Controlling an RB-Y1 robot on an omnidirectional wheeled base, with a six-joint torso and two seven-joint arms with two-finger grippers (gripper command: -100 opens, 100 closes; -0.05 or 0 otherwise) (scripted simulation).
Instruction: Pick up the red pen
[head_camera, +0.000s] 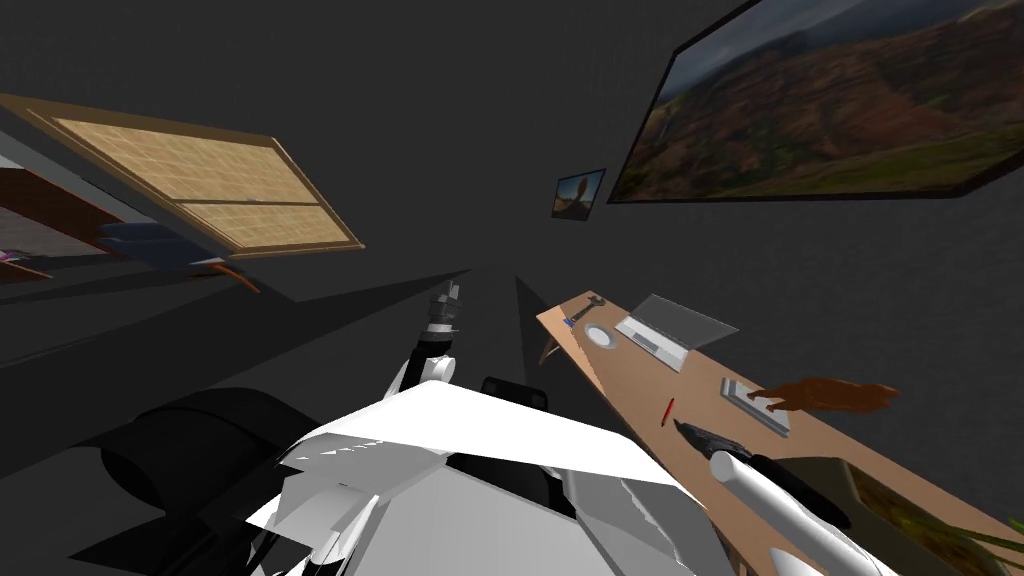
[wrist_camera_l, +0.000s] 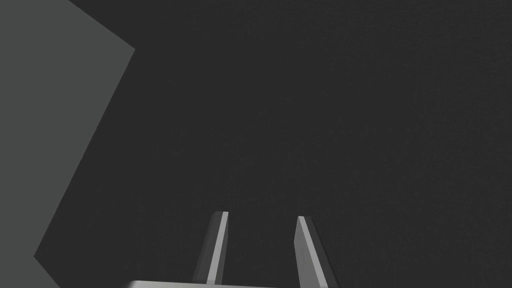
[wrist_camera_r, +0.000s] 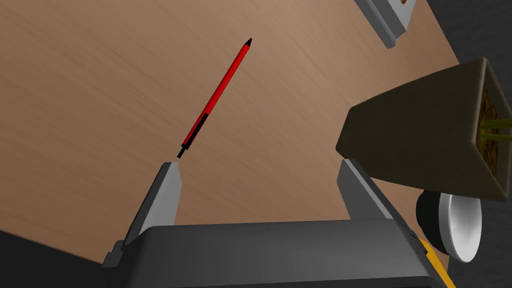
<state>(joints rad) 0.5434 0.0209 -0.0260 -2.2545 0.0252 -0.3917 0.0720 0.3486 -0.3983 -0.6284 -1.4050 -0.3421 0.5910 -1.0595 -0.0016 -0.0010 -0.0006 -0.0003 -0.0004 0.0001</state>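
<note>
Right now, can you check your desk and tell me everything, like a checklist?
Surface: wooden desk; the pen lies flat on bare wood.
Job's things: red pen, just past one fingertip of the right gripper, not gripped.
Clutter: laptop, wrench, round disc, grey tray with a brown figure, and a dark plant pot beside the right gripper.
Grippers: right gripper open above the desk; left gripper open, empty, off to the side of the desk.
Cables: nothing seen.
Surroundings: dark walls, large landscape picture, small picture, window blind.
</note>
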